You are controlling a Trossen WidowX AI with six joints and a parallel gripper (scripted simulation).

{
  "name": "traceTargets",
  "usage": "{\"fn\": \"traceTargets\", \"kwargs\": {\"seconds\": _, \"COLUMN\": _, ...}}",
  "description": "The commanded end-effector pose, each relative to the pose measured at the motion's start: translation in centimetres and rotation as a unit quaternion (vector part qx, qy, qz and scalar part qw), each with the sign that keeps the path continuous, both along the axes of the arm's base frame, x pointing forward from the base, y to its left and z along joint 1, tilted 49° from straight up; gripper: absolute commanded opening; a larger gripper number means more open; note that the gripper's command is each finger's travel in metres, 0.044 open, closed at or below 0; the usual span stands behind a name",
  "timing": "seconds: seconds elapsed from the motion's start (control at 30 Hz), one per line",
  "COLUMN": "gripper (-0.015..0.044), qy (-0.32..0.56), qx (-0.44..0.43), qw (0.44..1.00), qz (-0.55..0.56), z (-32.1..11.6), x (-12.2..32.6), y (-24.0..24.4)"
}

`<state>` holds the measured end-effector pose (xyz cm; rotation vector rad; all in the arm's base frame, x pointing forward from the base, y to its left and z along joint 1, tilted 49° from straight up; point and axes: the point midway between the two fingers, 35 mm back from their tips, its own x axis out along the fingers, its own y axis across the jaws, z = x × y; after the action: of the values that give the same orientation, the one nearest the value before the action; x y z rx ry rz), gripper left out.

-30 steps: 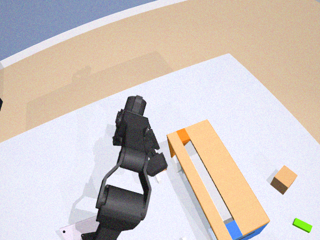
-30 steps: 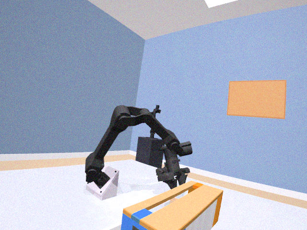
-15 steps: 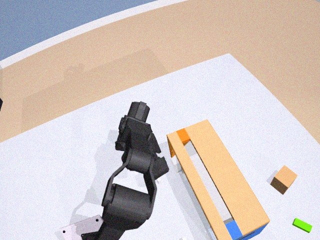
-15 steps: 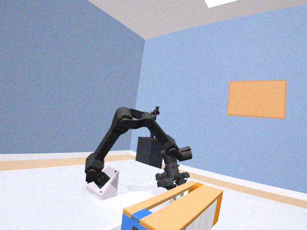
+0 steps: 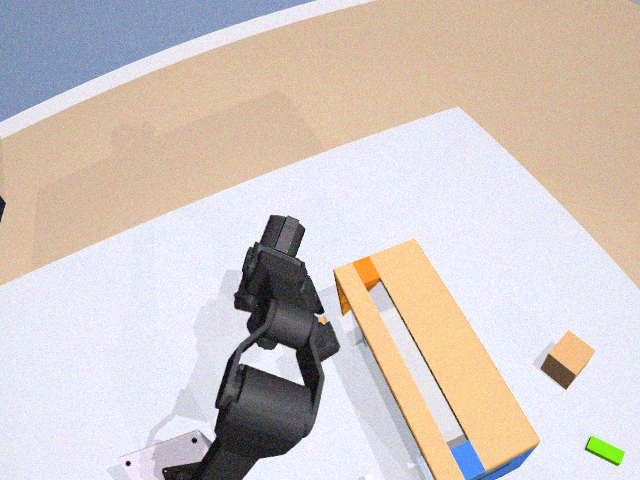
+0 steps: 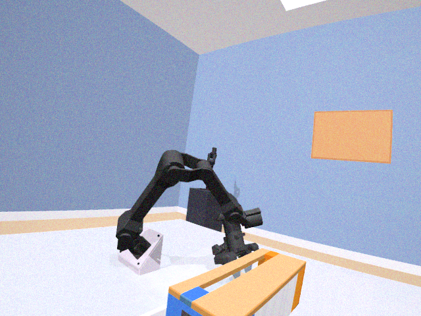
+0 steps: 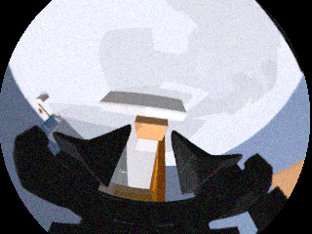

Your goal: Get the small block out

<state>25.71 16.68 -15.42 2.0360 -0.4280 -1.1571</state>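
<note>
The small tan-orange block (image 5: pixel 323 320) (image 7: pixel 151 130) is outside the box, on the table beside a low white bar (image 7: pixel 141 102). The arm hides most of it in the top view. My gripper (image 7: pixel 151 131) is open, pointing down over the block, with the block showing between its fingertips in the wrist view; no finger visibly grips it. The exact fingertip height is unclear. The box (image 5: pixel 454 335) (image 6: pixel 251 282) stands upright right beside the gripper, with a slotted tan top, an orange end (image 5: pixel 366 271) (image 6: pixel 272 253) and a blue end (image 5: pixel 467 459) (image 6: pixel 193 293).
A larger tan block (image 5: pixel 573 352) and a flat green block (image 5: pixel 604 450) lie on the table (image 5: pixel 444 155) beyond the box. The pale arm base (image 5: pixel 165 452) (image 6: pixel 152 261) is near the front. A dark pedestal (image 6: pixel 203 207) stands in the background.
</note>
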Motion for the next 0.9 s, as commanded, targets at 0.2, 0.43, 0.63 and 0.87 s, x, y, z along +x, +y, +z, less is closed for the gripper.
{"fn": "traceTargets", "kwargs": {"seconds": 0.2, "gripper": 0.0206, "qy": 0.001, "qx": -0.005, "qw": 1.000, "qz": 0.001, "z": -0.6, "x": 0.0, "y": -0.8}}
{"fn": "traceTargets", "kwargs": {"seconds": 0.43, "gripper": 0.0081, "qy": 0.001, "qx": -0.005, "qw": 1.000, "qz": 0.001, "z": -0.6, "x": 0.0, "y": -0.8}}
{"fn": "traceTargets", "kwargs": {"seconds": 0.63, "gripper": 0.0000, "qy": 0.002, "qx": -0.003, "qw": 1.000, "qz": 0.001, "z": 1.1, "x": -0.3, "y": 1.4}}
{"fn": "traceTargets", "kwargs": {"seconds": 0.87, "gripper": 0.0000, "qy": 0.002, "qx": -0.003, "qw": 1.000, "qz": 0.000, "z": 3.6, "x": -0.9, "y": 3.9}}
